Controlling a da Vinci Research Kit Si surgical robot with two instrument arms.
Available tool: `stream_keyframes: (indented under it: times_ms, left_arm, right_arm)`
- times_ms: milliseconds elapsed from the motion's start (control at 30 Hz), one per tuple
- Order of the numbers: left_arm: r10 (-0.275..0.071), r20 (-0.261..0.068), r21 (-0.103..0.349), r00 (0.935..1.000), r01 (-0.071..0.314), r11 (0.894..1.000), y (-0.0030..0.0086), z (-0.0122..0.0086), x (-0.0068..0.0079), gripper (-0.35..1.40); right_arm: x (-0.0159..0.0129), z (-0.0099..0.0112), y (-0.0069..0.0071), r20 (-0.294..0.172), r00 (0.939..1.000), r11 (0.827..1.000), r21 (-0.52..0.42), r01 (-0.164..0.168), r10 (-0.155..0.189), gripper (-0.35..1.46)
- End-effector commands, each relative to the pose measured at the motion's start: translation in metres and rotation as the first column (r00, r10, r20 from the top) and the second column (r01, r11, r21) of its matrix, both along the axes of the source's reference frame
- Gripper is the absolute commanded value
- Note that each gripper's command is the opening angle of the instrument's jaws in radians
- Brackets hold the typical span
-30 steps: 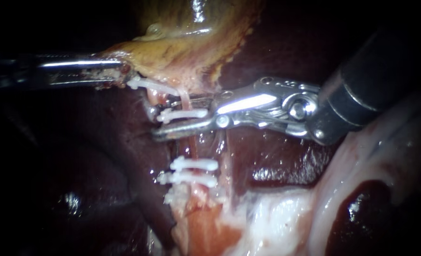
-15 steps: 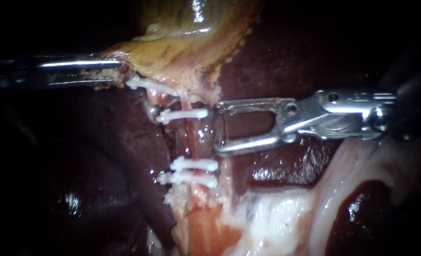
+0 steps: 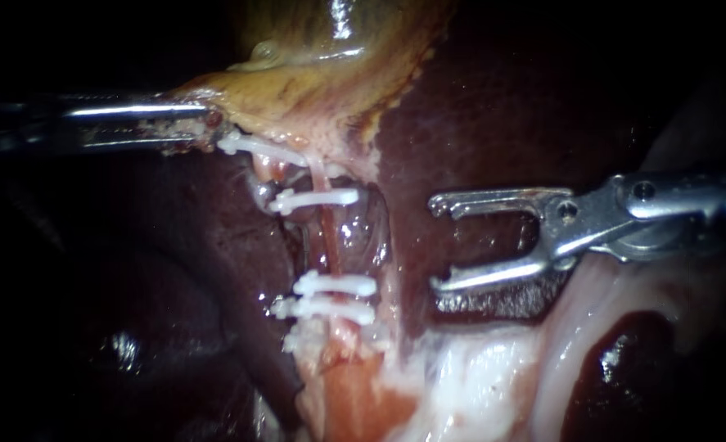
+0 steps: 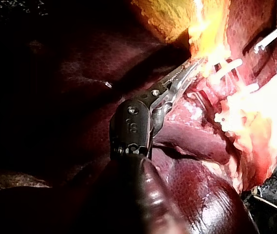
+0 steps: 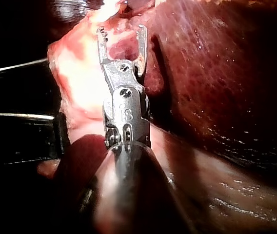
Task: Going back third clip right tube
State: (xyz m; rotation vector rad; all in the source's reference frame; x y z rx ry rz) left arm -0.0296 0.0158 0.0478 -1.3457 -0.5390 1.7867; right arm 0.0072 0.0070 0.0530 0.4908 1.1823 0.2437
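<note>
- While it reaches in from the left, my left instrument [image 3: 203,124] has its jaws closed on the lower edge of the gallbladder [image 3: 313,90], holding that yellow flap up off the dark liver [image 3: 493,106].
- Just right of those jaws, a pink tube [image 3: 328,241] runs from the gallbladder's edge down across the liver, its long axis roughly square to both shafts.
- White clips lie crosswise on it: two upper clips [image 3: 317,196] near the gallbladder and a lower pair [image 3: 336,285] stacked close, with bare tube between them.
- Well right of the tube, my right instrument [image 3: 435,244] hangs over bare liver, jaws spread wide and empty, their mouth facing left toward the second clip down and touching nothing.
- Judged from this, that second clip lies straight ahead of that open mouth, so backing off means sliding right along its own shaft.
</note>
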Motion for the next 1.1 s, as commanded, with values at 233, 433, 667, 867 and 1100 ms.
stream_keyframes:
  times_ms: [233,433,667,867,1100]
  left_arm:
    - [0.005,0.003,-0.007,1.0,-0.005,1.0,-0.0008,0.0015,-0.0015,-0.35]
    - [0.017,0.01,-0.018,0.9998,-0.017,1.0,-0.0012,0.0033,-0.0031,-0.35]
    - [0.019,0.014,-0.013,0.9997,-0.018,1.0,-0.0014,0.005,-0.0044,-0.35]
    - [0.026,0.02,-0.011,0.9995,-0.026,1.0,-0.0014,0.005,-0.0043,-0.35]
    - [0.095,0.047,-0.192,0.9943,-0.085,0.978,-0.0018,0.0039,-0.0046,0.57]
  right_arm:
    - [-0.0001,0.0,0.0,-0.001,1.0,1.0,0.0,0.0,0.0,0.5]
    - [-0.0002,0.0,0.0,-0.001,1.0,1.0,0.0,0.0,0.0,0.5]
    - [-0.0002,-0.0001,-0.0001,-0.001,1.0,1.0,0.0,0.001,-0.001,0.5]
    - [-0.0003,-0.0001,-0.0001,-0.001,1.0,1.0,0.0,0.002,-0.002,0.5]
    - [-0.0005,-0.0001,-0.0001,-0.002,1.0,1.0,0.0,0.002,-0.002,0.5]
